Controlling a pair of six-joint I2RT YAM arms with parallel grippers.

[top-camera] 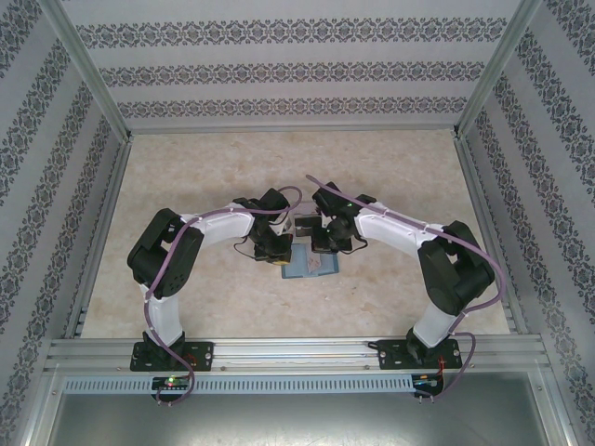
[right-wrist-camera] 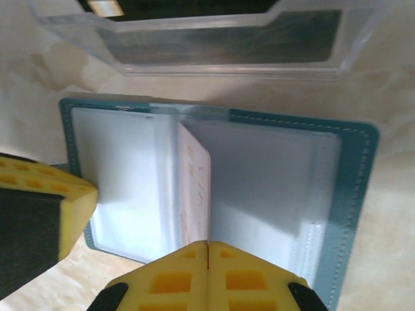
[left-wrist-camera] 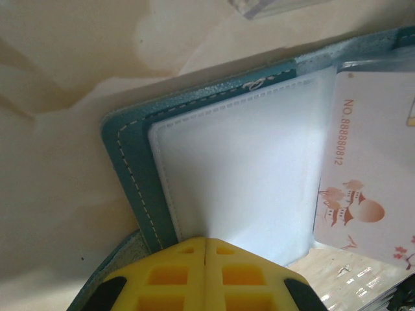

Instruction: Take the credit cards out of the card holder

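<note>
Left fingers [left-wrist-camera: 168, 278] are clenched pad to pad, nothing visibly held, and right fingers pinch the upright card in its sleeve, over the open card holder [right-wrist-camera: 353, 194] on the surface [right-wrist-camera: 389, 272]. Its credit card [left-wrist-camera: 376, 162] looks thin, stiff and slick inside a floppy sleeve [left-wrist-camera: 246, 175]; its exposed edge seems the place to pinch.
</note>
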